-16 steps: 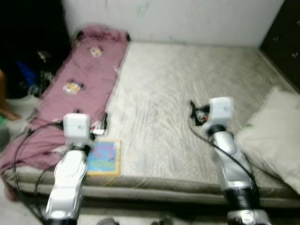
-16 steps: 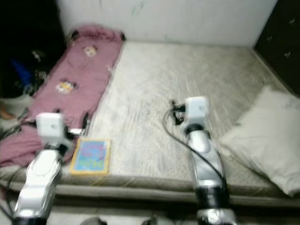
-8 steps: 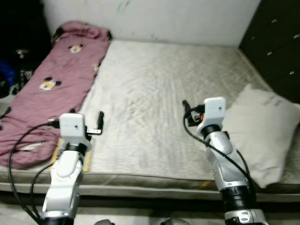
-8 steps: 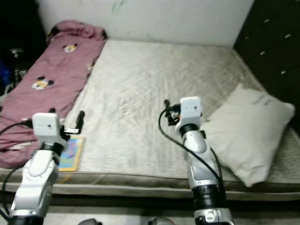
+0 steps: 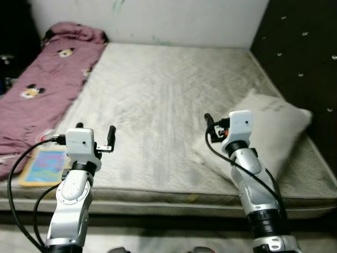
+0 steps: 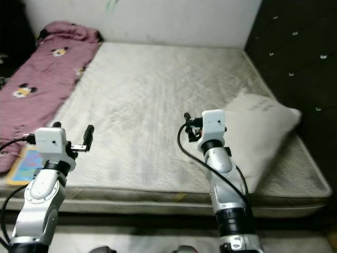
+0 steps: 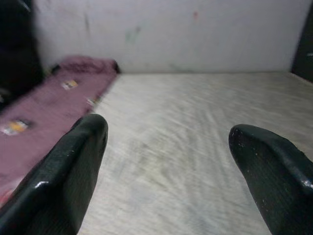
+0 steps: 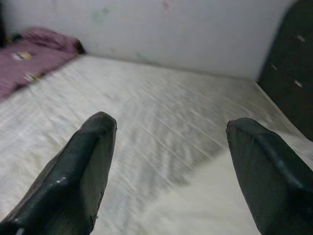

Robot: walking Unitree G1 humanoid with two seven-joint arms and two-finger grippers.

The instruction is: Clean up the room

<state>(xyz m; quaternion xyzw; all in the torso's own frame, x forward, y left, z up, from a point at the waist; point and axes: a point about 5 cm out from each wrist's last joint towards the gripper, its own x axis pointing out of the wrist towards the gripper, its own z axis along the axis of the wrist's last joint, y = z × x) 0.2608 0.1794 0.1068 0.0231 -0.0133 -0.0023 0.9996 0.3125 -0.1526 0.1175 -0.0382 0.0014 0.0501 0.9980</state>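
Left tool (image 7: pixel 166 171), right tool (image 8: pixel 168 166): both spread wide, empty, above mattress (image 5: pixel 163 95). Pillow (image 5: pixel 268 132) beside right tool. Head views add book (image 5: pixel 45 166), pink blanket (image 5: pixel 42 79).

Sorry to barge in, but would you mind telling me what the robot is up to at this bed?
The robot stands at the edge of a bare mattress, holding nothing. Its left pincer and right pincer are both open above it. A pillow lies to its right, a purple blanket along the left side, with a colourful book at the near left corner.
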